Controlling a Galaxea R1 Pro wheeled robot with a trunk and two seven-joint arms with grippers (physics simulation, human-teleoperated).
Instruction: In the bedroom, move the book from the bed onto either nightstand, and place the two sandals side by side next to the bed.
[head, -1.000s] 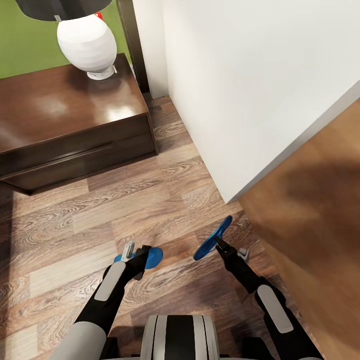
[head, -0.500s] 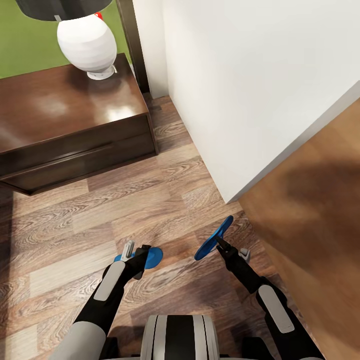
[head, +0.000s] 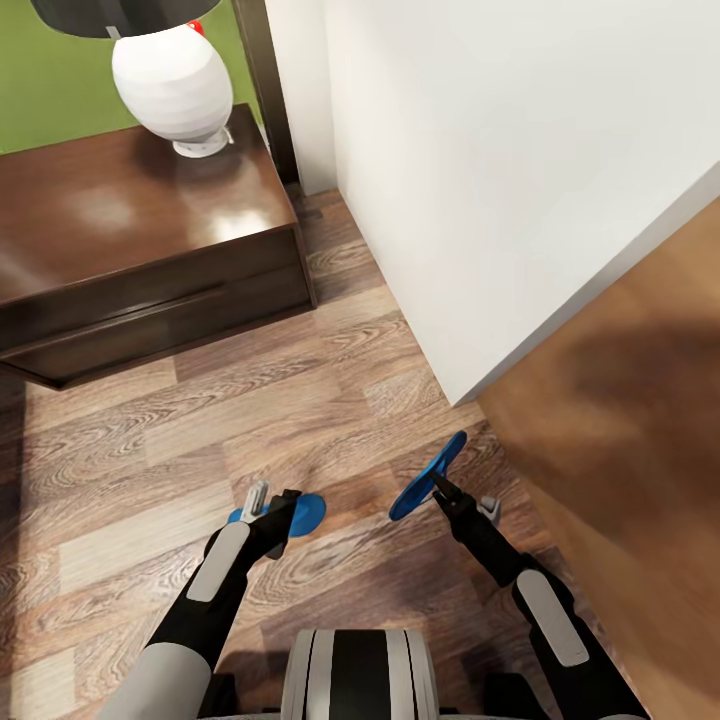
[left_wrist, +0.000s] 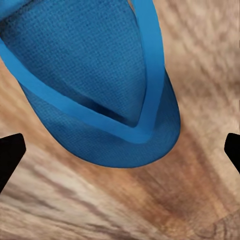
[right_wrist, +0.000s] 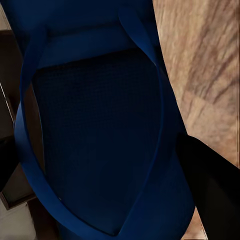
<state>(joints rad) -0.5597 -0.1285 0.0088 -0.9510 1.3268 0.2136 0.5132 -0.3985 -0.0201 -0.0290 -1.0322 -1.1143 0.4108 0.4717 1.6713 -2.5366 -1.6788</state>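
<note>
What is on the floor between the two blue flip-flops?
Nothing. In the head view, only bare wood-plank floor lies between the left sandal and the right sandal.

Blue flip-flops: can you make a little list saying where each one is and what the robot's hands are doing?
left hand: open over the bright blue flip-flop, which lies on the wood-plank floor
right hand: shut on the second blue flip-flop, tilted up on edge
ahead to the left: dark brown glossy wooden cabinet with a round white lamp on it
ahead to the right: white wall corner
</note>
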